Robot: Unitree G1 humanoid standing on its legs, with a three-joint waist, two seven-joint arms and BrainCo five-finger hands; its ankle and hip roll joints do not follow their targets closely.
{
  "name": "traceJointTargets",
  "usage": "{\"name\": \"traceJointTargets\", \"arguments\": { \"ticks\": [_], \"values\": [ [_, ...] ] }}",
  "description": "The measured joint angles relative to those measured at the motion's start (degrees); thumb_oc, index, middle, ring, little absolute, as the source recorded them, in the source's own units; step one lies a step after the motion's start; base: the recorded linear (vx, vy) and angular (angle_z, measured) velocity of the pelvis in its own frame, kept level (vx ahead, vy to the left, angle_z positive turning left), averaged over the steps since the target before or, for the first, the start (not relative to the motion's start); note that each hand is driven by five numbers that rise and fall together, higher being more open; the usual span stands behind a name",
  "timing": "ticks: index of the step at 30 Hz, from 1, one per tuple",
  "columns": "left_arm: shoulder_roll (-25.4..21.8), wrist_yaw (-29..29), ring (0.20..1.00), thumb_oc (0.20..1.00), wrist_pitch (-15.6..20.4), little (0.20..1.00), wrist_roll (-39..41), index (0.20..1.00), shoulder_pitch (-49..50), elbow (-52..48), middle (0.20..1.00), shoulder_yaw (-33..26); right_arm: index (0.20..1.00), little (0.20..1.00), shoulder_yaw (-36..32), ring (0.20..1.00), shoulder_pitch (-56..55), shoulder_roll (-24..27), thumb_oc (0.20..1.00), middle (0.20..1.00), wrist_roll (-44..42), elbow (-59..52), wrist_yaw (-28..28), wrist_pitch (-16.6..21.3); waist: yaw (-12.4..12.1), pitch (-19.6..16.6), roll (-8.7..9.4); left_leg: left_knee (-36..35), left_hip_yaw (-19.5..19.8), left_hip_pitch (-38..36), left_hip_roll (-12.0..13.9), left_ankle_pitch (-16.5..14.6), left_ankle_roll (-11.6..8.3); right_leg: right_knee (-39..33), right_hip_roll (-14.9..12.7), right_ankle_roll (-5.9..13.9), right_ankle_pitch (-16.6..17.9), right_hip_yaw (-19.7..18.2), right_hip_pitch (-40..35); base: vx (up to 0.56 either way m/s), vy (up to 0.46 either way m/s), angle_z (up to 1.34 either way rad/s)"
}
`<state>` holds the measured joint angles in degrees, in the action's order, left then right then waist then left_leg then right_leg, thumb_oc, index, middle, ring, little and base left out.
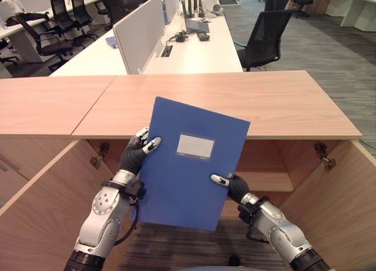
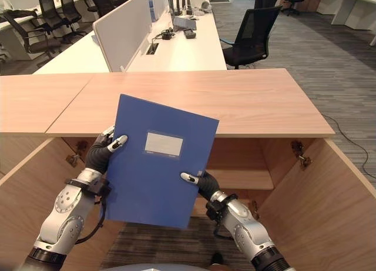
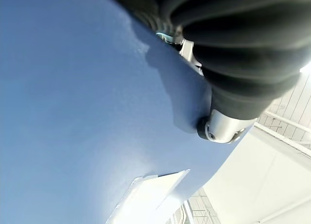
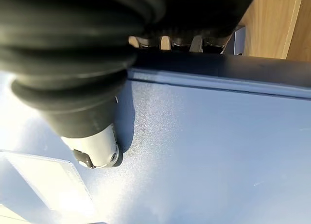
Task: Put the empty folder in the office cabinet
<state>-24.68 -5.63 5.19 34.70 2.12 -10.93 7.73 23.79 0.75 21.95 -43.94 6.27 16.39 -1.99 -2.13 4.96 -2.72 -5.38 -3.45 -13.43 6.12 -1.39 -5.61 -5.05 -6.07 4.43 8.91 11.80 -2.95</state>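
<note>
A blue folder (image 1: 188,165) with a white label pocket (image 1: 195,146) is held upright in front of the open office cabinet (image 1: 264,165). My left hand (image 1: 136,153) grips its left edge, thumb (image 3: 221,129) pressed on the front cover. At the folder's lower right edge my right hand (image 1: 232,186) pinches it, thumb (image 4: 97,153) on the cover and fingers behind. The folder (image 2: 158,162) reaches above the level of the cabinet's wooden top (image 2: 235,100), tilted slightly to the right.
Both cabinet doors (image 1: 346,194) stand open to either side. An inner shelf (image 1: 264,180) shows behind the folder. Beyond the cabinet top are white desks with dividers (image 1: 138,30) and black office chairs (image 1: 264,39). Grey carpet (image 1: 329,53) lies to the right.
</note>
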Motion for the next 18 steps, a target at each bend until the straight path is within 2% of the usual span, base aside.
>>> {"name": "traceJointTargets", "arguments": {
  "ticks": [2, 3, 4, 5, 9, 14, 18],
  "values": [
    [0.14, -0.1, 0.2, 0.2, 0.0, 0.2, 0.46, 0.2, 0.0, 0.0, 0.2, 0.13, 0.2, 0.2, -0.48, 0.2, 0.01, -0.02, 0.2, 0.2, 0.03, 0.0, -0.06, 0.0, 0.0, 0.0, 0.0, -0.31, 0.0, 0.0, 0.0, -0.01, 0.01, 0.0, 0.0, 0.0, 0.0, 0.0, 0.0, 0.0, 0.0, 0.0],
    [0.17, -0.12, 0.266, 0.266, 0.0, 0.266, 0.52, 0.266, 0.0, 0.0, 0.266, 0.18, 0.2, 0.2, -0.55, 0.2, 0.01, 0.0, 0.2, 0.2, 0.05, 0.0, -0.1, 0.0, 0.01, 0.0, 0.0, -0.31, 0.0, 0.0, 0.0, -0.02, 0.01, 0.0, 0.0, 0.0, -0.01, 0.0, 0.01, 0.0, 0.0, 0.0],
    [0.15, -0.2, 0.46, 0.46, 0.0, 0.46, 0.51, 0.46, 0.01, 0.0, 0.46, 0.18, 0.2, 0.2, -0.87, 0.2, 0.01, 0.03, 0.2, 0.2, 0.12, 0.0, -0.08, -0.01, -0.01, 0.0, 0.01, -0.32, 0.0, 0.01, 0.0, -0.02, 0.02, 0.0, 0.0, 0.0, -0.01, 0.0, 0.01, 0.0, 0.0, 0.0],
    [0.15, -0.36, 1.0, 1.0, -0.05, 1.0, 0.46, 1.0, 0.01, 0.01, 1.0, 0.18, 0.2, 0.2, -1.2, 0.2, 0.01, 0.0, 0.2, 0.2, 0.17, -0.01, -0.07, -0.01, -0.04, 0.0, 0.01, -0.32, 0.0, 0.01, 0.0, -0.02, 0.02, 0.0, -0.01, 0.0, -0.01, 0.0, 0.01, 0.0, 0.0, 0.0],
    [0.05, -1.8, 1.0, 1.0, -0.2, 1.0, 0.29, 1.0, 0.15, 0.07, 1.0, -0.02, 0.2, 0.2, -2.18, 0.2, 0.15, 0.57, 0.2, 0.2, 2.02, -0.15, 0.64, 0.06, -0.08, 0.01, 0.01, -0.32, 0.01, 0.03, 0.0, -0.04, 0.05, -0.01, 0.0, 0.0, -0.01, 0.0, 0.03, 0.0, 0.0, 0.0],
    [-0.02, -6.2, 1.0, 1.0, 0.07, 1.0, -0.14, 1.0, 1.78, 1.49, 1.0, -3.85, 0.2, 0.2, -5.71, 0.2, -0.21, 4.13, 0.2, 0.2, 14.71, -4.02, 2.01, 0.28, 0.0, 0.14, -0.21, -0.34, 0.0, 0.21, -0.01, -0.21, 0.28, -0.05, -0.03, -0.01, -0.03, -0.02, 0.2, 0.0, 0.0, 0.0],
    [0.03, -8.3, 1.0, 1.0, -0.02, 1.0, 0.0, 1.0, 4.72, 5.96, 1.0, -6.0, 0.2, 0.2, -11.04, 0.2, -0.3, 4.12, 0.2, 0.2, 23.37, -4.22, 0.4, 3.4, -0.04, 0.24, -0.48, -0.34, -0.01, 0.31, -0.02, -0.33, 0.48, -0.23, -0.06, -0.02, -0.05, -0.02, 0.29, 0.0, 0.0, 0.0]
  ]
}}
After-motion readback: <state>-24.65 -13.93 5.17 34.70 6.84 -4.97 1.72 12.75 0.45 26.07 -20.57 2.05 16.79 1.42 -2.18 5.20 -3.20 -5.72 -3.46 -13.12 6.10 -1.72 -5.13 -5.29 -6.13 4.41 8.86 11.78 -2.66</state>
